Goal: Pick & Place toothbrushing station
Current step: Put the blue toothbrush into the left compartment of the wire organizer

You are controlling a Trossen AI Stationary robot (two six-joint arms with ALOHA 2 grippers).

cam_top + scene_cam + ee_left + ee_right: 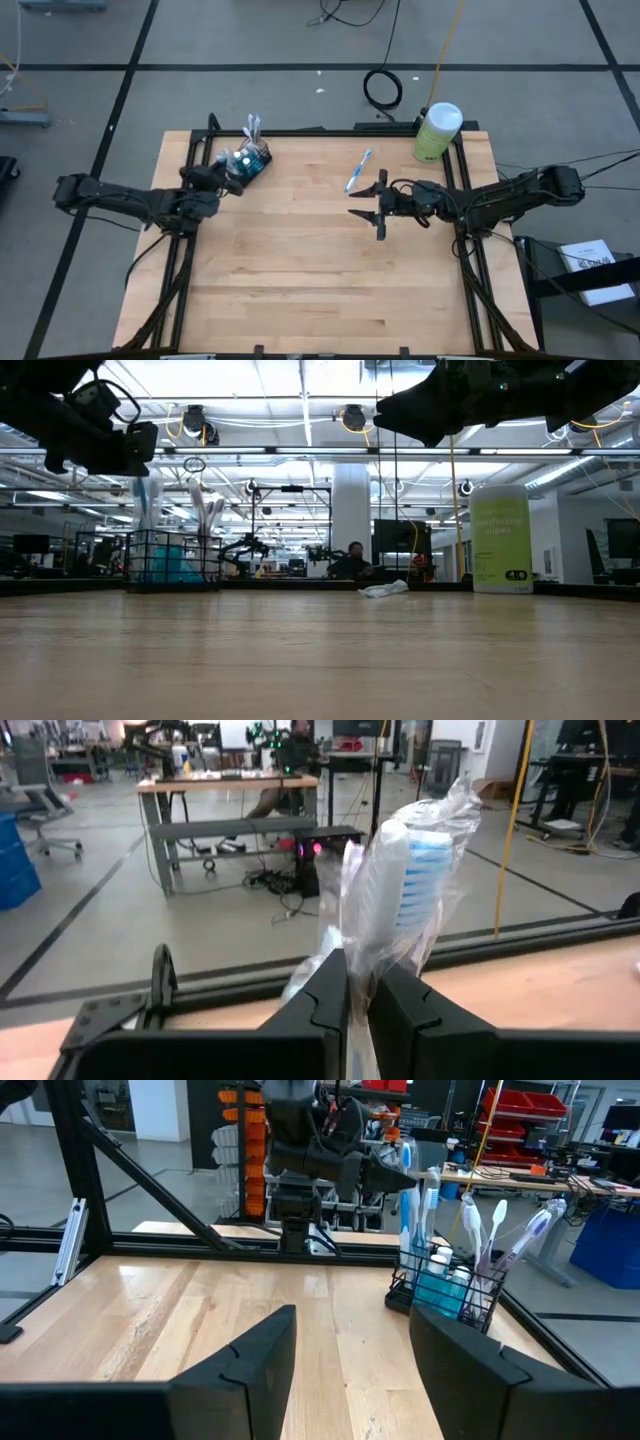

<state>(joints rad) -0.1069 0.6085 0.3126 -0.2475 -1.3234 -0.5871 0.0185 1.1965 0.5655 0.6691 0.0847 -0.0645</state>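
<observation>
Upper left: my left gripper [358, 995] clamped a wrapped toothbrush [405, 885] beside the mesh holder [254, 160]; centre, my right gripper [366, 203] stood open.

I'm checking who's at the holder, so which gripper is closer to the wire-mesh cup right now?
Left. The left gripper, shut on a wrapped toothbrush, sits right beside the wire-mesh cup. The right gripper, open, is out over mid-table, well away from it.

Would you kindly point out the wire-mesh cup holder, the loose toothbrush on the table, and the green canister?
wire-mesh cup holder [442, 1292], right wrist view, front mesh wall.
loose toothbrush [358, 170], high view, mid-handle.
green canister [500, 540], low view, label.
</observation>
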